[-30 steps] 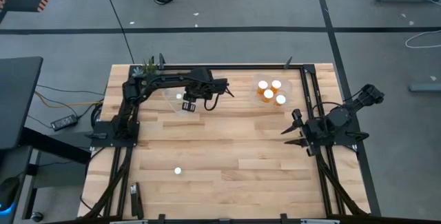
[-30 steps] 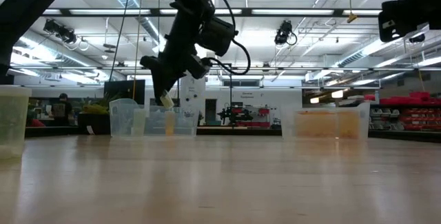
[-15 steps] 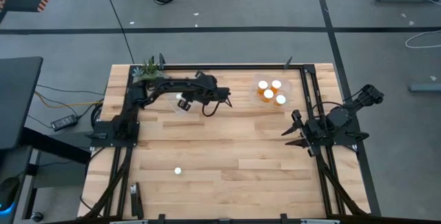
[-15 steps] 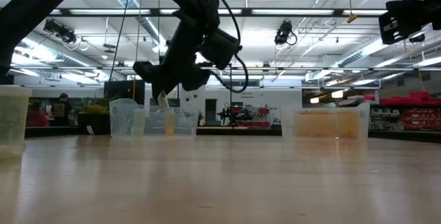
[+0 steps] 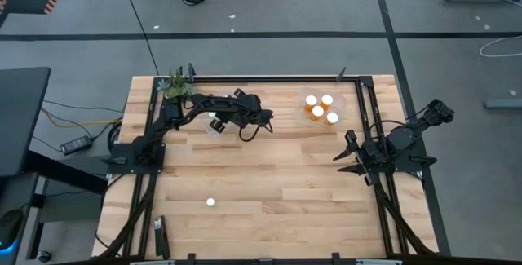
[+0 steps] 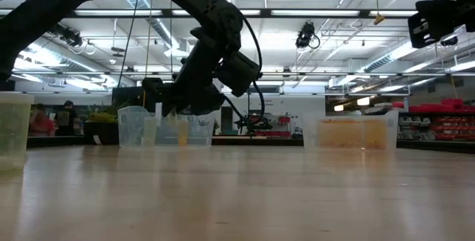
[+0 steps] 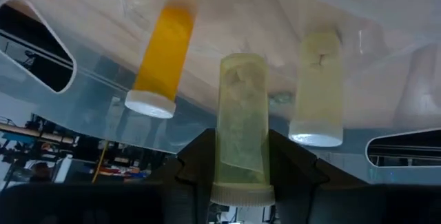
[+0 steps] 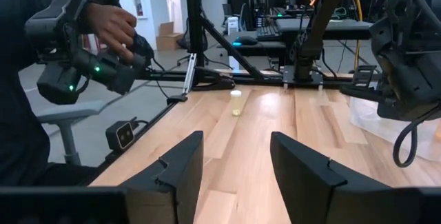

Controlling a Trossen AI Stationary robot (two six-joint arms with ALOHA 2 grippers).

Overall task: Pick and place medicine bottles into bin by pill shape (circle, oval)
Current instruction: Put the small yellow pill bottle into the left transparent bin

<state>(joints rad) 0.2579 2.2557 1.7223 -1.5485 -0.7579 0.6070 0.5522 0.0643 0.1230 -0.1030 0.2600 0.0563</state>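
My left gripper reaches slanting down into the left clear bin and is shut on a pale yellowish medicine bottle. Two more bottles stand in that bin, one orange and one pale. The right clear bin holds four white-capped bottles, standing upright. A lone bottle stands on the table near the front. My right gripper waits open at the table's right edge. My left gripper pinches the pale bottle between its two fingers, on the sides of its body near the white cap end. The fingers slant down from above and lie along the bottle, whose bottom points away from them into the bin.
A third clear tub shows at the left edge of the low view. A dark frame rail runs along the table's far edge. In the right wrist view a person holding a dark device stands beyond the table's edge.
My left gripper has sunk toward the left bin and rolled, still shut on the pale bottle. The bottle, which hung above the bin's rim, is now tipped and down among the bottles in the bin.
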